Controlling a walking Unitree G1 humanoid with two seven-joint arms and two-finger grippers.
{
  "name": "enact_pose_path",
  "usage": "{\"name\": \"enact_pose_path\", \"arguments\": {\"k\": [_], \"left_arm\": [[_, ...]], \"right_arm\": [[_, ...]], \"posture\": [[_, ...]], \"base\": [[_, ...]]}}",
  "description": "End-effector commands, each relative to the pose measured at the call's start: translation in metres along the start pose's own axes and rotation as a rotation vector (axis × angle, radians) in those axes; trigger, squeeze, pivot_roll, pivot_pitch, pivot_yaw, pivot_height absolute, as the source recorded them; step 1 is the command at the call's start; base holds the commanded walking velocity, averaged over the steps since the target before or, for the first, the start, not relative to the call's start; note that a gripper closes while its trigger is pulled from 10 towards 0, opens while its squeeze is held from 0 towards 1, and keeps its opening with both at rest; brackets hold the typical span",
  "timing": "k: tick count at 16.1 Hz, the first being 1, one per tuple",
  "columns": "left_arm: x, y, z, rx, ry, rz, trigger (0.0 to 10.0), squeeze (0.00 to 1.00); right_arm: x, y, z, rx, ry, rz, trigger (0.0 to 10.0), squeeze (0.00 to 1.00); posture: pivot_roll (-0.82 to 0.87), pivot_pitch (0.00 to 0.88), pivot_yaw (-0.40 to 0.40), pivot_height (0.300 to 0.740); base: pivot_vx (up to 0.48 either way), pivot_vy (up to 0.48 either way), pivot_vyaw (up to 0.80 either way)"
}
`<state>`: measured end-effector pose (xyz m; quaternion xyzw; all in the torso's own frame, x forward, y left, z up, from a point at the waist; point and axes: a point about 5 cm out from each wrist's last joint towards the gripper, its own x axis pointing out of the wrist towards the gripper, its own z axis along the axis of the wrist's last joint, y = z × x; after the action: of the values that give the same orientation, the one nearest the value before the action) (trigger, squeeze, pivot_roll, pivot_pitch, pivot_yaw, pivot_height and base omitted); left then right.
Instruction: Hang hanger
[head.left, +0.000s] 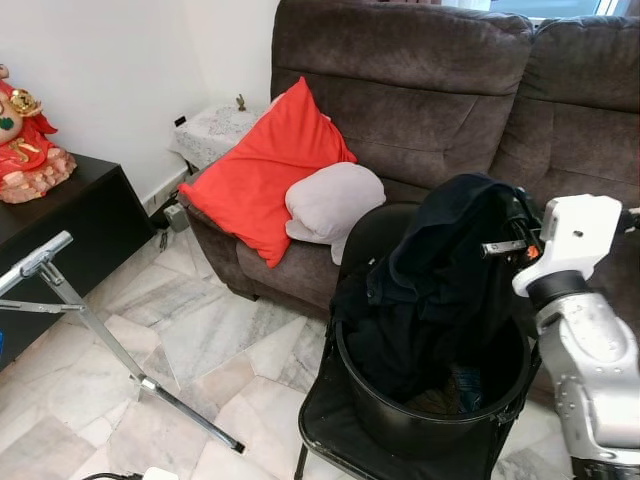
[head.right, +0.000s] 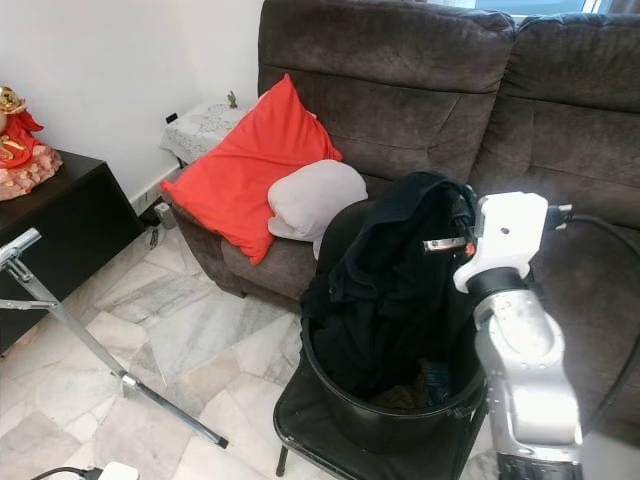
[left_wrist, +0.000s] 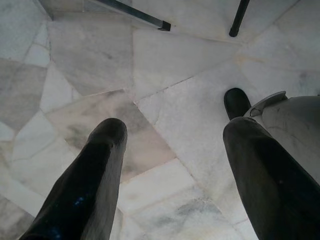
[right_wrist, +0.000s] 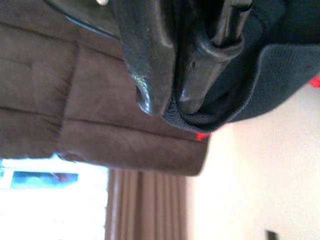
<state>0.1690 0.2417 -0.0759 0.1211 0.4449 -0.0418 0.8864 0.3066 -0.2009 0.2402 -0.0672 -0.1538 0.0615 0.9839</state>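
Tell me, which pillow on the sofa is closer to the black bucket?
The grey pillow. It lies right beside the black bucket, while the red pillow leans farther off, toward the sofa's arm.

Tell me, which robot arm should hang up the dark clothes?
The right one. Its claw is already shut on the dark garment's hanger, lifting it from the black bucket. The left claw hangs open over the floor.

Two cushions (head.left: 268, 168), one black bucket (head.left: 430, 420), one dark garment (head.left: 440, 270), one sofa (head.left: 420, 90).

Hanger (right_wrist: 210, 45) mostly under dark garment (head.left: 440, 270)
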Motion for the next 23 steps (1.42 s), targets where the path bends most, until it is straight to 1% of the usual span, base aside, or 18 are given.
{"name": "enact_pose_path", "arguments": {"k": [1, 2, 3, 4, 5, 8, 9, 11, 12, 13, 15, 16, 17, 18, 19, 20, 21, 23], "left_arm": [[-0.002, 0.002, -0.007, 0.009, 0.034, 0.003, 10.0, 0.00], [-0.001, 0.001, -0.006, 0.009, 0.031, 0.001, 10.0, 0.00], [-0.001, 0.001, -0.005, 0.008, 0.028, -0.001, 10.0, 0.00], [-0.001, 0.001, -0.004, 0.008, 0.026, -0.001, 10.0, 0.00], [-0.001, 0.001, -0.005, 0.007, 0.025, -0.001, 10.0, 0.00], [-0.001, 0.002, -0.005, 0.008, 0.024, -0.003, 10.0, 0.00], [-0.001, 0.002, -0.005, 0.010, 0.026, -0.004, 10.0, 0.00], [-0.001, 0.002, -0.005, 0.012, 0.026, -0.006, 10.0, 0.00], [-0.001, 0.002, -0.005, 0.015, 0.025, -0.008, 10.0, 0.00], [-0.001, 0.002, -0.004, 0.018, 0.025, -0.011, 10.0, 0.00], [-0.001, 0.002, -0.004, 0.019, 0.027, -0.011, 10.0, 0.00], [-0.001, 0.002, -0.004, 0.019, 0.028, -0.010, 10.0, 0.00], [-0.001, 0.002, -0.004, 0.022, 0.029, -0.011, 10.0, 0.00], [-0.001, 0.002, -0.004, 0.023, 0.030, -0.012, 10.0, 0.00], [-0.001, 0.002, -0.004, 0.023, 0.030, -0.013, 10.0, 0.00], [-0.001, 0.002, -0.004, 0.021, 0.030, -0.013, 10.0, 0.00], [-0.001, 0.001, -0.005, 0.021, 0.035, -0.013, 10.0, 0.00], [-0.001, 0.001, -0.006, 0.018, 0.039, -0.012, 10.0, 0.00]], "right_arm": [[0.002, 0.003, 0.019, 0.010, -0.073, 0.041, 0.0, 0.00], [-0.001, 0.008, 0.018, 0.037, -0.049, 0.103, 0.0, 0.00], [-0.007, 0.022, 0.008, 0.035, 0.017, 0.215, 0.0, 0.00], [-0.012, 0.031, 0.001, 0.010, 0.062, 0.270, 0.0, 0.00], [-0.016, 0.033, -0.005, -0.005, 0.107, 0.267, 0.0, 0.00], [-0.025, 0.018, -0.016, 0.015, 0.189, 0.104, 0.0, 0.00], [-0.034, 0.009, -0.019, 0.039, 0.209, 0.009, 0.0, 0.00], [-0.047, 0.010, -0.019, 0.068, 0.215, -0.040, 0.0, 0.00], [-0.052, 0.020, -0.017, 0.109, 0.212, -0.026, 0.0, 0.00], [-0.061, 0.038, -0.019, 0.120, 0.257, 0.083, 0.0, 0.00], [-0.074, 0.052, -0.026, 0.110, 0.334, 0.186, 0.0, 0.00], [-0.078, 0.055, -0.028, 0.099, 0.358, 0.211, 0.0, 0.00], [-0.084, 0.057, -0.034, 0.034, 0.400, 0.261, 0.0, 0.00], [-0.082, 0.058, -0.029, 0.023, 0.368, 0.293, 0.0, 0.00], [-0.080, 0.064, -0.021, 0.058, 0.324, 0.355, 0.0, 0.00], [-0.079, 0.073, -0.009, 0.029, 0.261, 0.461, 0.0, 0.00], [-0.075, 0.073, 0.002, 0.021, 0.179, 0.498, 0.0, 0.00], [-0.070, 0.072, 0.028, 0.081, 0.045, 0.558, 0.0, 0.00]], "posture": [[0.01, 0.064, 0.090, 0.740], [0.01, 0.064, 0.090, 0.740], [0.01, 0.064, 0.090, 0.740], [0.01, 0.064, 0.090, 0.740], [0.01, 0.068, 0.089, 0.740], [0.01, 0.072, 0.088, 0.740], [0.00, 0.075, 0.089, 0.740], [0.00, 0.078, 0.090, 0.740], [0.00, 0.081, 0.093, 0.740], [0.00, 0.082, 0.094, 0.740], [-0.01, 0.083, 0.093, 0.740], [-0.01, 0.083, 0.093, 0.740], [-0.01, 0.082, 0.094, 0.740], [-0.01, 0.082, 0.095, 0.740], [-0.01, 0.080, 0.094, 0.740], [-0.01, 0.080, 0.094, 0.740], [-0.01, 0.079, 0.094, 0.740], [-0.01, 0.077, 0.094, 0.740]], "base": [[0.000, 0.000, 0.00], [0.000, 0.000, 0.00], [0.000, 0.000, 0.00], [0.000, 0.000, 0.00], [0.000, 0.000, 0.00], [0.000, 0.000, 0.00], [0.000, 0.000, 0.00], [0.000, 0.000, 0.00], [0.000, 0.000, 0.00], [0.000, 0.000, 0.00], [0.000, 0.000, 0.00], [0.000, 0.000, 0.00], [0.000, 0.000, 0.00], [0.000, 0.000, 0.00], [0.000, 0.000, 0.00], [0.000, 0.000, 0.00], [0.000, 0.000, 0.00], [0.000, 0.000, 0.00]]}}
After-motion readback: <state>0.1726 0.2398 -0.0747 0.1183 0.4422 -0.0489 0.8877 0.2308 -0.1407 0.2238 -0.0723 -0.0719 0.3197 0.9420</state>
